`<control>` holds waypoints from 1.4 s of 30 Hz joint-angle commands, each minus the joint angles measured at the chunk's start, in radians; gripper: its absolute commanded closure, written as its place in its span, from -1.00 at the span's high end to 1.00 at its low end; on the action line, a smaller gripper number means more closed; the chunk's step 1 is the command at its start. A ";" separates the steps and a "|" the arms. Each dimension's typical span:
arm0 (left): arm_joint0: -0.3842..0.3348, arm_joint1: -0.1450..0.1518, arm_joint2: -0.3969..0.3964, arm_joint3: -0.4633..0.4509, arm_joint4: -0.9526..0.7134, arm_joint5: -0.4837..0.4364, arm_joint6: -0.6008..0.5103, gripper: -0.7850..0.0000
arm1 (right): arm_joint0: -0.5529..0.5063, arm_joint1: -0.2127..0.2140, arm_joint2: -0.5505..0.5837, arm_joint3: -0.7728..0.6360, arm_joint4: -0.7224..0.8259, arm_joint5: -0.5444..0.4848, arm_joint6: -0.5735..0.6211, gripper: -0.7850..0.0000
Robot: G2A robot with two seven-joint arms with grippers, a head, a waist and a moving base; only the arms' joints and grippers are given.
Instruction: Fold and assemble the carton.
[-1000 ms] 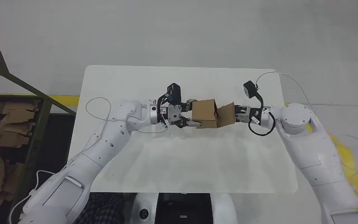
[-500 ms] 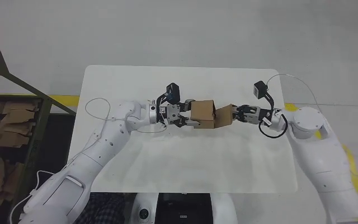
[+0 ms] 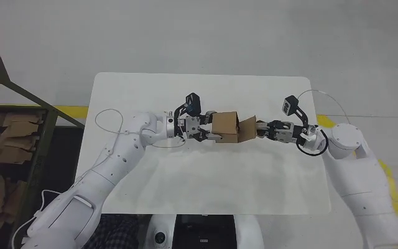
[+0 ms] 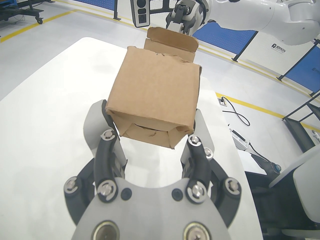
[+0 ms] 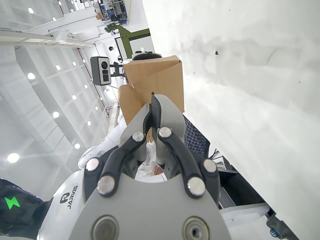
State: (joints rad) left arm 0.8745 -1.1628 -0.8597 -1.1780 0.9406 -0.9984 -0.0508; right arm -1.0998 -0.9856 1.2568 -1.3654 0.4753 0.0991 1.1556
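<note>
The left jaws hold the brown carton by its left end, with one finger pressed on each side. The flaps at that end are folded in. The carton is held on its side over the middle of the white counter, between the two arms. It does not touch the counter. At its right end a flap sticks out, open. The right jaws are shut with nothing between them, their tips against that flap.
</note>
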 commanded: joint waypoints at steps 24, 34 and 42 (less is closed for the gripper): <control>0.013 -0.012 0.031 0.097 0.201 0.041 0.046 0.39 | 0.101 -0.061 -0.194 0.275 0.061 -0.032 0.023 -1.00; 0.000 -0.021 0.041 0.152 0.218 0.040 0.068 0.39 | 0.145 -0.080 -0.219 0.360 0.072 -0.079 0.013 -1.00; -0.011 -0.029 0.051 0.189 0.233 0.040 0.084 0.40 | 0.131 -0.055 -0.163 0.354 -0.044 -0.079 -0.093 -1.00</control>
State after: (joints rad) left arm 0.8651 -1.1910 -0.8092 -0.9911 1.1721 -0.9581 0.0304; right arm -0.9642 -1.0431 1.0906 -1.0043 0.4442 0.0138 1.0703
